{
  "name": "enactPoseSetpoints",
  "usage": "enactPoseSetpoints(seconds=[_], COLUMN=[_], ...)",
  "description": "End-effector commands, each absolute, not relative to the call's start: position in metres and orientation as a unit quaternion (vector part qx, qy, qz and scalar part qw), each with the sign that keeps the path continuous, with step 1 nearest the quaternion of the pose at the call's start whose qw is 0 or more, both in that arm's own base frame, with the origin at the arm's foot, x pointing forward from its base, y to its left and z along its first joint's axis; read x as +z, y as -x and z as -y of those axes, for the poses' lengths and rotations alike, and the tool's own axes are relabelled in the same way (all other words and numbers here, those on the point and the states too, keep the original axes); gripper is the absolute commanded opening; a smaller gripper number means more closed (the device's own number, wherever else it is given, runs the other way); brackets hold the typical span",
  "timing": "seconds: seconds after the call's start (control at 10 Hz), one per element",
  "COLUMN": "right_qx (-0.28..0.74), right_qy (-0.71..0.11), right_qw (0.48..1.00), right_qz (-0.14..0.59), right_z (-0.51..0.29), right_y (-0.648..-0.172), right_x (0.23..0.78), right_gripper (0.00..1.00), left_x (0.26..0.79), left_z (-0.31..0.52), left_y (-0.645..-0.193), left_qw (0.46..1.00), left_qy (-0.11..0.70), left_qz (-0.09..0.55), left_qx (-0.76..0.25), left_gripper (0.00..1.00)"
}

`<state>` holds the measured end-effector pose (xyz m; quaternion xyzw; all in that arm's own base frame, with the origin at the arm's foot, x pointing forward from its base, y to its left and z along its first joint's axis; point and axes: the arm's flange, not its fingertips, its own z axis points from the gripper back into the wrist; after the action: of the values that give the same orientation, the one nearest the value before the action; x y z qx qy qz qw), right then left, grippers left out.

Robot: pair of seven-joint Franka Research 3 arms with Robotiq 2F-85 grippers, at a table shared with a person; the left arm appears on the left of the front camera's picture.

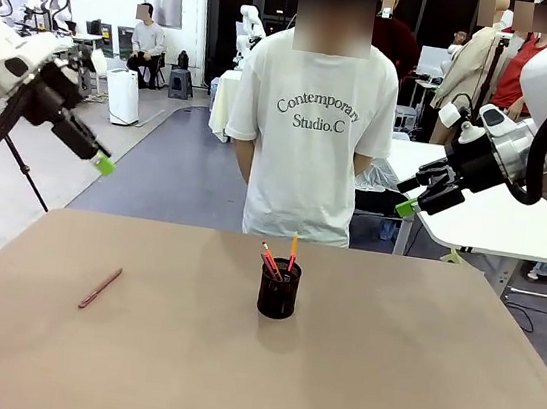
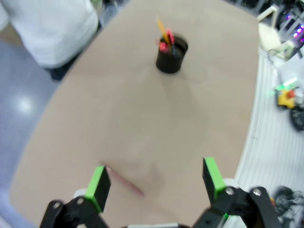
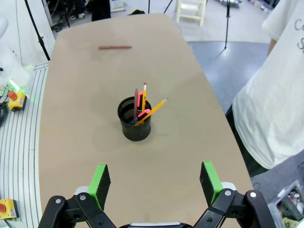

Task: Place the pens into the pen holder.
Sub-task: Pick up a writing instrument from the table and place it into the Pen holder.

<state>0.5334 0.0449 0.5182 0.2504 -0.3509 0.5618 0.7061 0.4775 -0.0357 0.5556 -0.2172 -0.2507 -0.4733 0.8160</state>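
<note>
Right gripper (image 3: 154, 179) jaws spread wide, empty, above table (image 3: 80, 109). Pen holder (image 3: 137, 129) upright mid-table, yellow pencil (image 3: 156, 108) and pink-red pens (image 3: 139, 99) inside. Lone reddish pen (image 3: 115, 47) flat on the left, well apart.

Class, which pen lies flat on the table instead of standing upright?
The reddish pen lying alone on the robot's left; the other pens stand in the pen holder.

White T-shirt (image 1: 307, 138) worn by the person at the far side of the counter: dark arched chest print reading "Contemporary" over "Studio.C". No other legible text, label, brand, number or sign.
</note>
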Motion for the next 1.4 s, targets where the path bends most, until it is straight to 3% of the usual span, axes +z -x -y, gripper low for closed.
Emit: enactPoseSetpoints(seconds=[0.0,0.1,0.3,0.5,0.7,0.8,0.9,1.3], right_qx=[0.564,0.564,0.564,0.564,0.564,0.564,0.564,0.564], right_qy=[-0.246,-0.246,-0.246,-0.246,-0.246,-0.246,-0.246,-0.246], right_qw=[0.706,0.706,0.706,0.706,0.706,0.706,0.706,0.706], right_qz=[0.352,0.352,0.352,0.352,0.352,0.352,0.352,0.352], right_z=[-0.046,-0.046,-0.046,-0.046,-0.046,-0.046,-0.046,-0.046], right_y=[-0.533,-0.533,-0.533,-0.533,-0.533,-0.533,-0.533,-0.533], right_x=[0.520,0.520,0.520,0.520,0.520,0.520,0.520,0.520], right_gripper=[1.00,1.00,1.00,1.00,1.00,1.00,1.00,1.00], left_x=[0.552,0.546,0.527,0.510,0.504,0.513,0.507,0.507], left_z=[0.044,0.040,0.038,0.046,0.044,0.045,0.043,0.046], left_y=[-0.487,-0.491,-0.500,-0.507,-0.508,-0.510,-0.513,-0.514], left_qw=[0.860,0.874,0.892,0.896,0.894,0.868,0.889,0.885], left_qy=[0.222,0.198,0.032,-0.002,0.015,0.088,0.002,0.014], left_qz=[0.178,0.156,0.154,0.156,0.178,0.240,0.165,0.178], left_qx=[-0.423,-0.415,-0.423,-0.416,-0.412,-0.425,-0.428,-0.431], left_gripper=[1.00,1.00,1.00,1.00,1.00,1.00,1.00,1.00])
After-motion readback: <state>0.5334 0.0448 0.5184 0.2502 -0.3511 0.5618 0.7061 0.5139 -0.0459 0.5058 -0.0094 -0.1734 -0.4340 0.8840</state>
